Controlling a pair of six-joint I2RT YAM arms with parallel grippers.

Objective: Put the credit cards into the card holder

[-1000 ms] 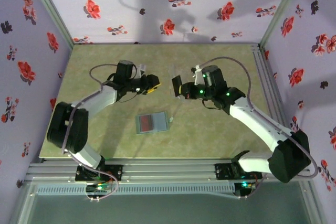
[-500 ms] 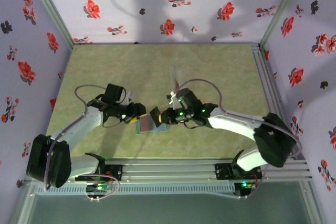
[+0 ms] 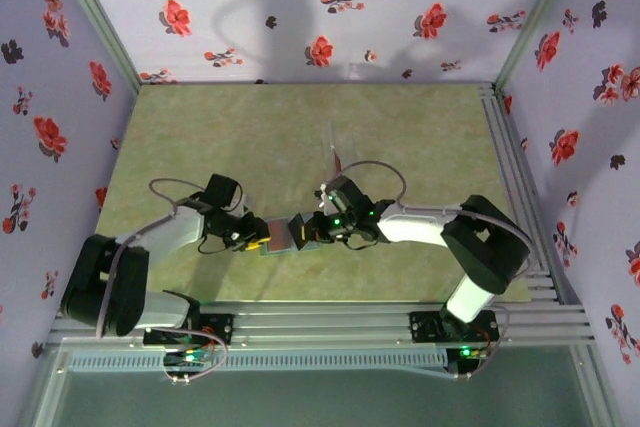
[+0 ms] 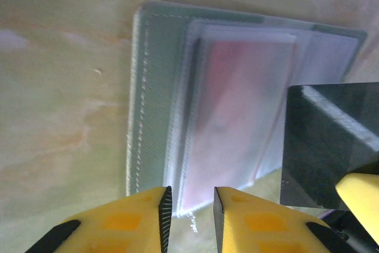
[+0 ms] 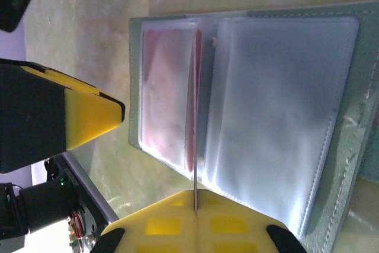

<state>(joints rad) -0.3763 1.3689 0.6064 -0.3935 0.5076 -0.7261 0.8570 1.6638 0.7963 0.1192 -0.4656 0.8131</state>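
Overhead, we see both arms folded inward so that their tips meet over the card holder (image 3: 281, 241). It lies open and flat on the desk (image 3: 300, 127), close to the near edge and a little left of centre. From the right wrist, we find the holder's grey-teal cover spread wide, with its clear plastic sleeves (image 5: 278, 105) facing up. A red card (image 5: 166, 87) already sits inside the sleeve on the left of that view. The right fingers (image 5: 177, 220) are closed on a second card (image 5: 195, 122), which we see edge-on as a thin line standing upright over the fold between the two sleeves; its face colour we cannot tell. From the left wrist, the left fingers (image 4: 155, 208) stand narrowly parted, with a slim gap between their ribbed tips. They sit at one edge of the holder, beside the sleeve that holds the red card, and we cannot tell whether they touch the plastic. One dark right finger with a yellow tip shows at the right of that view, close to the holder.
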